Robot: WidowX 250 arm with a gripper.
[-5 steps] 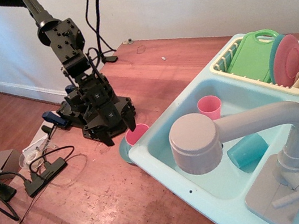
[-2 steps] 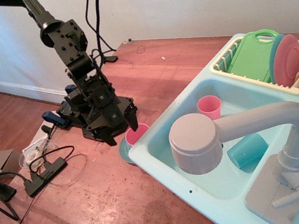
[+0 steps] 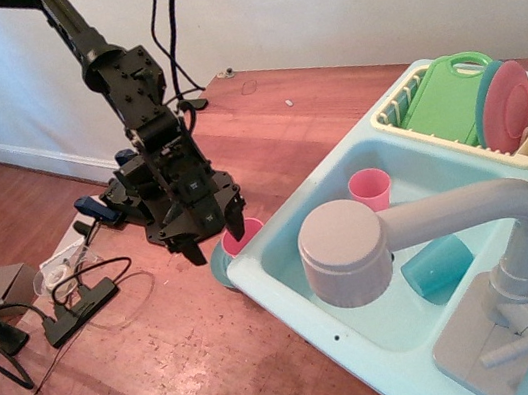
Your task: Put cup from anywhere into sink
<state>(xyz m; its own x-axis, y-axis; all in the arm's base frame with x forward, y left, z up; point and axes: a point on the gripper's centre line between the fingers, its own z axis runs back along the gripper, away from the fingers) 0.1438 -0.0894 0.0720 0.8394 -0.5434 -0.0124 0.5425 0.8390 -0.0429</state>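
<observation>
A small pink cup point(image 3: 246, 233) stands upright on a teal saucer point(image 3: 219, 266) on the wooden tabletop, just outside the left corner of the pale aqua sink point(image 3: 287, 277). My black gripper point(image 3: 217, 241) is open and low, right at the cup. Its right finger point(image 3: 236, 226) is at the cup's near rim and its left finger point(image 3: 195, 253) is to the cup's left. A twin pink cup point(image 3: 370, 188) stands inside the basin. A teal cup point(image 3: 438, 265) lies on its side in the basin.
A fat grey-beige faucet point(image 3: 346, 252) overhangs the basin. A cream dish rack point(image 3: 453, 115) with a green board and pink plate sits at the back right. Black cables and a power adapter point(image 3: 79, 301) lie on the tabletop at the left.
The arm has swung right and a little lower, bringing the open gripper closer to the pink cup on the saucer. The cups have not moved.
</observation>
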